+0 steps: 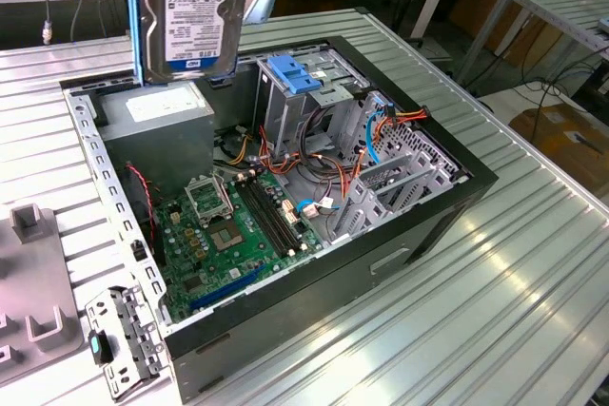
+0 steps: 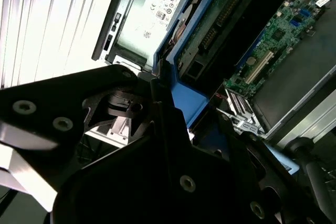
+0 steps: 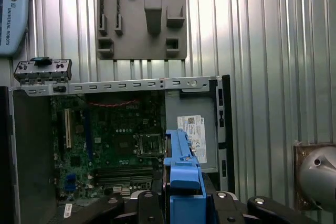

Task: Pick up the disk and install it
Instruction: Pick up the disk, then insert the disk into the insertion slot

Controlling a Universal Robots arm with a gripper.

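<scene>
The hand [image 3: 184, 204] grasps the disk [image 1: 193, 14] by its blue side rails. The disk hangs upright above the open computer case [image 1: 285, 320], near the grey box [image 1: 157, 119].

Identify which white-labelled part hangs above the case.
The disk, upright in the air with a blue-banded label; the stickered grey box sits inside the case.

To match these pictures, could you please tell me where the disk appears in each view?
Exterior view: the disk hangs upright above the power supply, label showing.
Second wrist view: the disk, underside showing, beside the power supply.
First wrist view: the disk edge-on, blue rail foremost.
Shared landmark: the power supply.
</scene>
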